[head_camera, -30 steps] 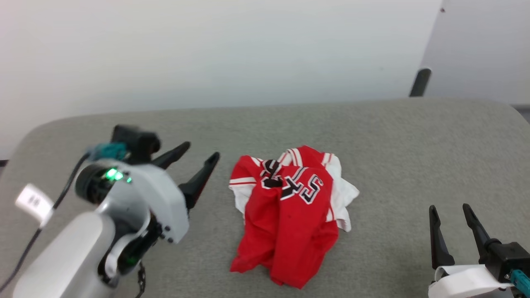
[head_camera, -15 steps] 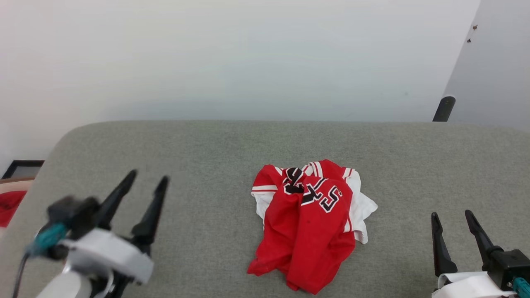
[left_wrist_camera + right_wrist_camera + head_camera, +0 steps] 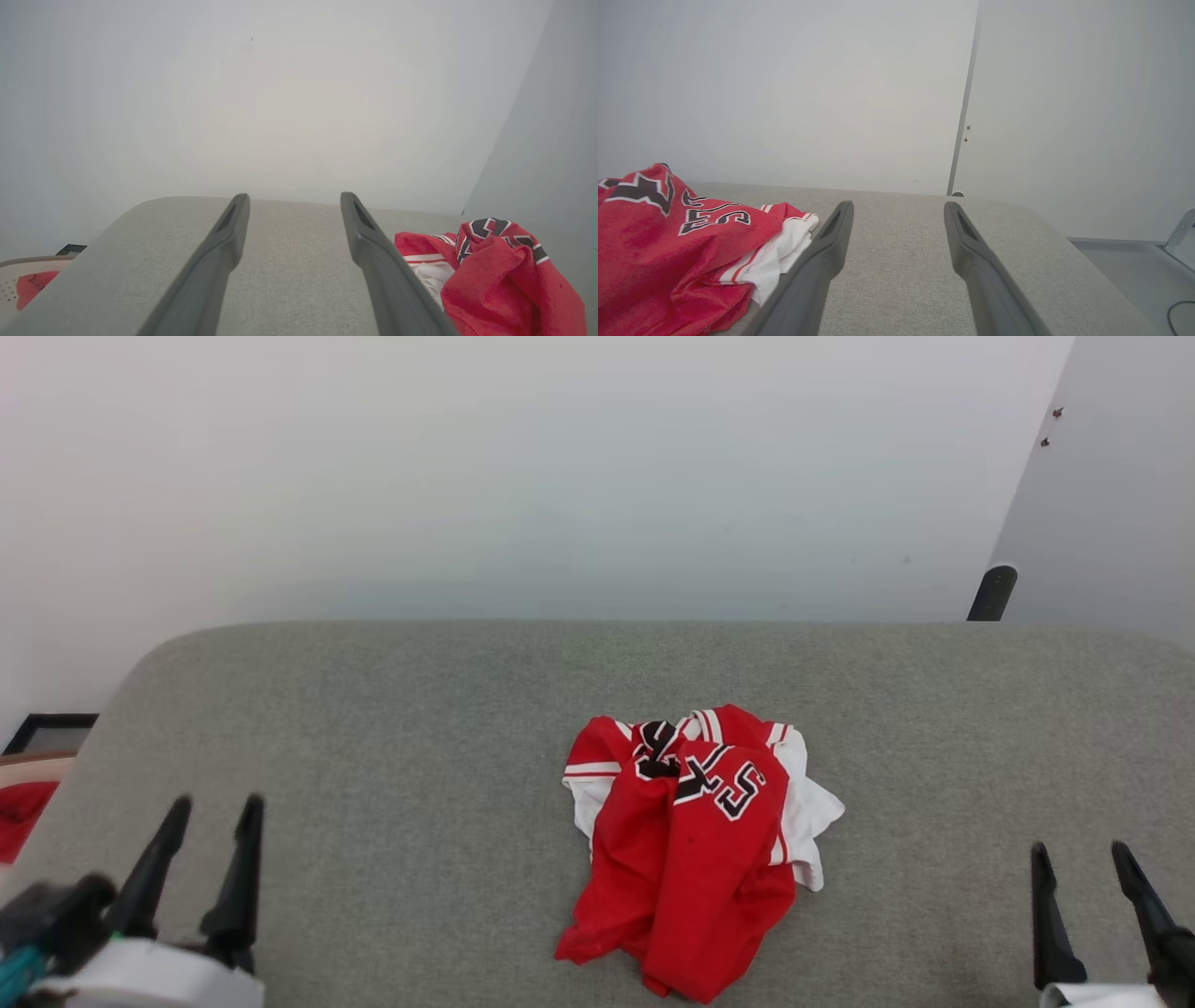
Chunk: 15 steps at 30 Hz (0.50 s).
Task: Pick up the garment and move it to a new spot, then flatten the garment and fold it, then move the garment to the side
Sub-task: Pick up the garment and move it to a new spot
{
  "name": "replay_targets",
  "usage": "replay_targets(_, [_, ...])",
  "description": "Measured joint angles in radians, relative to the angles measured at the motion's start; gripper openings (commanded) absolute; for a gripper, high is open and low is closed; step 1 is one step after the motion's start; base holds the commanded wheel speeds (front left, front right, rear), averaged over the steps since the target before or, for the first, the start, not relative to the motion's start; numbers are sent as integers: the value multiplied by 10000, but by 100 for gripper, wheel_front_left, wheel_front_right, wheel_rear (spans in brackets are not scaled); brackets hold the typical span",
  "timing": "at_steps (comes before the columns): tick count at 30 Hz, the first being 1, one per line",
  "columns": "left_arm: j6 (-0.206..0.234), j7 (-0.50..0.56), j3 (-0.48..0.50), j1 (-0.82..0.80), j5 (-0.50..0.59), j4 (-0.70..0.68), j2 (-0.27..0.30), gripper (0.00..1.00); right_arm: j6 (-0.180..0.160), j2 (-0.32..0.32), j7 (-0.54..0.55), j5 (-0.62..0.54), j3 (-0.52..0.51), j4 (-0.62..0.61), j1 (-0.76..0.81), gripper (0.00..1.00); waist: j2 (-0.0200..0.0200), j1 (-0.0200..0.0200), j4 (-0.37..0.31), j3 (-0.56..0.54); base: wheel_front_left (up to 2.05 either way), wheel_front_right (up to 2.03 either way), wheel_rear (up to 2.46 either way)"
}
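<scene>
At the near edge the left fingers (image 3: pixel 248 812) and right fingers (image 3: pixel 1044 875) stand spread wide and empty above the grey counter (image 3: pixel 420 756). Farther in, between them, the garment (image 3: pixel 695 859) lies crumpled, with nothing touching it. A red cloth (image 3: pixel 19 807) shows past the counter's left edge, and a black post (image 3: pixel 991 593) stands far right

A bare, lab-like test room: a grey felt-covered table (image 3: pixel 373 709) stretches ahead of the left gripper (image 3: pixel 217 800), blank white walls (image 3: pixel 560 476) rise beyond it, and a metal bracket (image 3: pixel 1181 235) and grey floor (image 3: pixel 1120 270) lie right of the right gripper (image 3: pixel 899 204).
</scene>
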Motion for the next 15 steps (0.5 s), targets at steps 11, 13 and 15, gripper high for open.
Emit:
replay_targets(11, [-989, 2, 1967, 1147, 1149, 328, -1177, 100, 0, 10, 0, -13, -240, -123, 298, 100, 0, 0, -107, -13, 0, 0, 0])
replay_targets(13, [-1070, 0, 2150, 1208, 1310, 374, -1329, 100, 0, 10, 0, -13, -236, -121, 302, 100, 0, 1, -109, -6, 0, 0, 0])
replay_targets(15, [-1124, 2, 2247, 1215, 1421, 401, -1457, 100, 0, 13, 0, -13, -232, -115, 302, 100, 0, 0, -106, 2, 0, 0, 0])
